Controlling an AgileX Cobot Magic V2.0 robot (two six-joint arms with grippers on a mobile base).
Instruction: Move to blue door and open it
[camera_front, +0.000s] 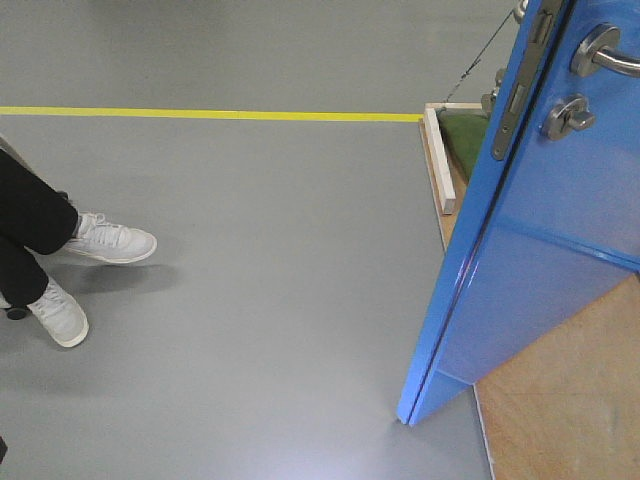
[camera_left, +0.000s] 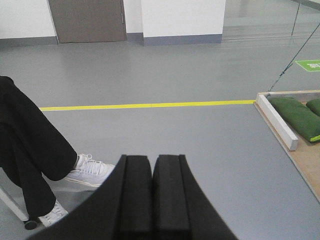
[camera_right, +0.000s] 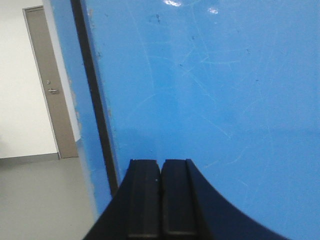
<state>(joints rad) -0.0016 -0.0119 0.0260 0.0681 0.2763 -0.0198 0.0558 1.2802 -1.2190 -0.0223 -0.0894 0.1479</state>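
Left hand (camera_left: 152, 167) has its two black pads pressed flat together with nothing between them, and it points out over bare grey floor (camera_left: 190, 145). At the left of its view a seated person's legs in black trousers (camera_left: 27, 150) are crossed above white shoes (camera_left: 90, 172). A yellow line (camera_left: 150, 105) runs across the floor beyond them. At the right edge a white wooden bar (camera_left: 276, 121) borders a plywood base (camera_left: 307, 165) that carries green sandbags (camera_left: 295, 116).

From the front view, the shoes sit at the far left. The yellow line crosses to the corner of the base, and the blue door (camera_front: 540, 260) stands at the right. The door's narrow edge is turned toward the camera, and its lower corner reaches out over the grey floor, past the edge of the plywood. On that edge is a metal latch plate (camera_front: 515, 105). On the face beside it are the round thumb-turn (camera_front: 568, 118) and, above that, the silver lever handle (camera_front: 610, 55). Neither hand touches them.

Right hand (camera_right: 161, 167) is likewise closed, pad against pad and empty. It is aimed at the glossy, lightly scratched face of the blue door, which fills most of its view. A dark strip (camera_right: 95, 100) runs down the door's left side. Left of that, a grey door (camera_right: 50, 85) shows in a white wall.
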